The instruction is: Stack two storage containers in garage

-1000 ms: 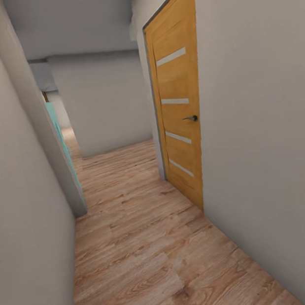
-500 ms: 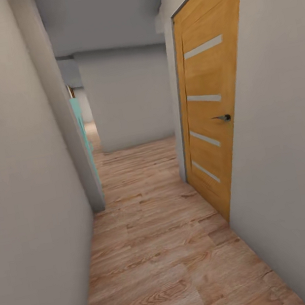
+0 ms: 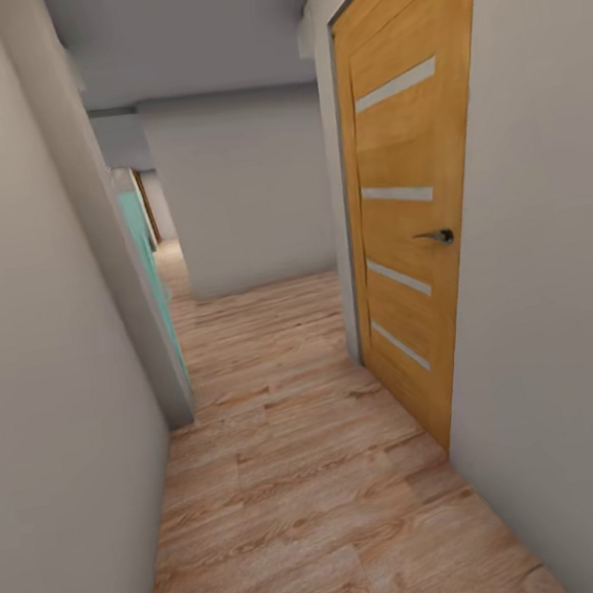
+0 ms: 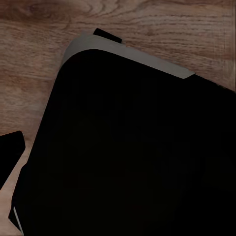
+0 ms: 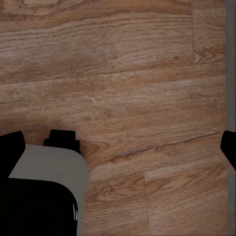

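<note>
Rolled forward and veered slightly, teal panel [image 3: 142, 256] left, wooden door [image 3: 414, 217] nearer right; claw states impossible to tell, containers unseen; best steered centrally along the plank floor [image 3: 298, 471], clear of both walls.

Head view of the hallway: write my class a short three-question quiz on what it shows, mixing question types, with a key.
1. True or false: the wooden door on the right wall is shut.
2. Multiple choice: the floor is A) grey concrete, B) wood planks, C) carpet.
3. Fill in: the narrow strip showing past the left wall's corner is coloured ____.

Key: 1 true; 2 B; 3 turquoise.
</note>
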